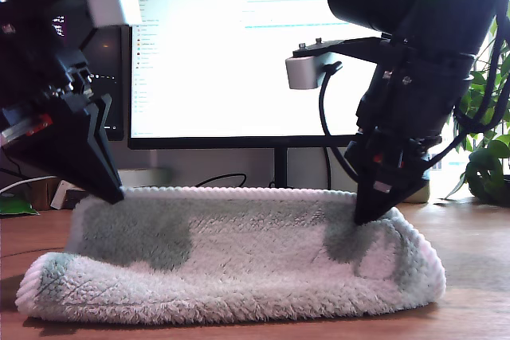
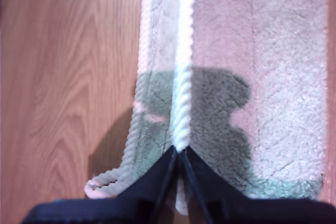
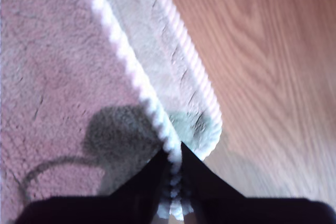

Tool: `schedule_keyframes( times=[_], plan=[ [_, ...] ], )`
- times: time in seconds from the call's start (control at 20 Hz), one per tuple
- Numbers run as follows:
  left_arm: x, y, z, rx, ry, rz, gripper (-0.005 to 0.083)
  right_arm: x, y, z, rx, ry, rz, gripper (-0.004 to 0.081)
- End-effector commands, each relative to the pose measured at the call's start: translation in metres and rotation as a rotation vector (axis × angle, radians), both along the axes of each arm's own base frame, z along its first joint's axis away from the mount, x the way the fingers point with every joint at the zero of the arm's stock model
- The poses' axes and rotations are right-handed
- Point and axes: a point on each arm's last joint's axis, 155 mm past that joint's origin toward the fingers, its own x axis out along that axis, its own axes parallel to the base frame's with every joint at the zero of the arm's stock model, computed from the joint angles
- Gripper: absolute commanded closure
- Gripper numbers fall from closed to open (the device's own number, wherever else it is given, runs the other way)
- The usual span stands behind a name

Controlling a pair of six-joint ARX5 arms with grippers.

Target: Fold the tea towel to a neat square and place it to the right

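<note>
The tea towel lies folded lengthwise on the wooden table, fluffy pale grey-green with a whitish corded edge along its far side. My first gripper is at the far corner on the exterior view's left, shut on that cord. The first wrist view shows its jaws closed on the upper layer's cord, with the lower layer's edge just outside it. My second gripper is shut on the cord near the exterior view's right end. In the second wrist view its tips pinch the cord beside the towel's rounded corner.
A lit monitor on a stand is close behind the towel. A leafy plant stands at the exterior view's right. A small box and a green item sit at the exterior view's left.
</note>
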Motion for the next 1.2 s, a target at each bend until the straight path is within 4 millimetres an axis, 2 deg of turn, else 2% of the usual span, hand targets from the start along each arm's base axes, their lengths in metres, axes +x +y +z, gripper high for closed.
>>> schedule_keyframes(
  times=[0.0,0.3,0.55,0.8,0.85,1.05,1.15],
  plan=[
    [0.0,0.001,-0.009,0.013,0.022,-0.001,0.0798,0.003,0.005,-0.006,0.0,0.001,0.004,0.0781],
    [0.013,0.002,-0.015,0.006,0.011,0.021,0.0797,0.01,0.011,-0.016,0.005,-0.005,0.005,0.0781],
    [0.014,0.004,-0.029,0.009,0.055,0.029,0.0797,0.01,0.01,-0.029,-0.013,0.017,0.003,0.0781],
    [0.02,0.001,-0.025,-0.019,0.038,0.028,0.0797,0.012,0.009,-0.036,-0.022,0.027,-0.002,0.0778],
    [0.02,0.0,-0.024,-0.023,0.037,0.028,0.0793,0.014,0.01,-0.035,-0.016,0.019,-0.002,0.0756],
    [0.021,0.0,-0.024,-0.026,0.035,0.031,0.0635,0.016,0.009,-0.035,-0.022,0.01,-0.009,0.0587],
    [0.022,0.0,-0.023,-0.028,0.032,0.032,0.0584,0.018,0.007,-0.034,-0.029,-0.002,-0.017,0.0517]
  ],
)
